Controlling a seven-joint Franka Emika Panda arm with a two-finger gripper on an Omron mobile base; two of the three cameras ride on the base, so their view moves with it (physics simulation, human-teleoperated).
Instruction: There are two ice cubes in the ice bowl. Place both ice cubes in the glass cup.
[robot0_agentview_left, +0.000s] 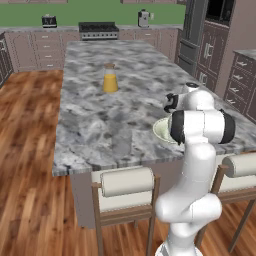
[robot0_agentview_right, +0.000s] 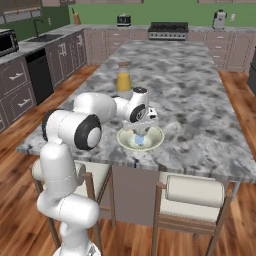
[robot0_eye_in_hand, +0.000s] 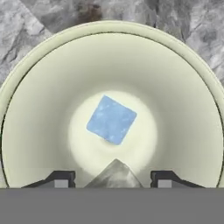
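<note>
Currently gripper reaching down into ice bowl, fingertips pinching one ice cube; second ice cube lying at bowl centre. Next: lifting clear, finding glass cup.

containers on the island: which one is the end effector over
The shallow cream bowl by the near edge: the end effector hangs right over it, and a blue ice cube lies inside. The orange jar stands farther back, apart.
</note>
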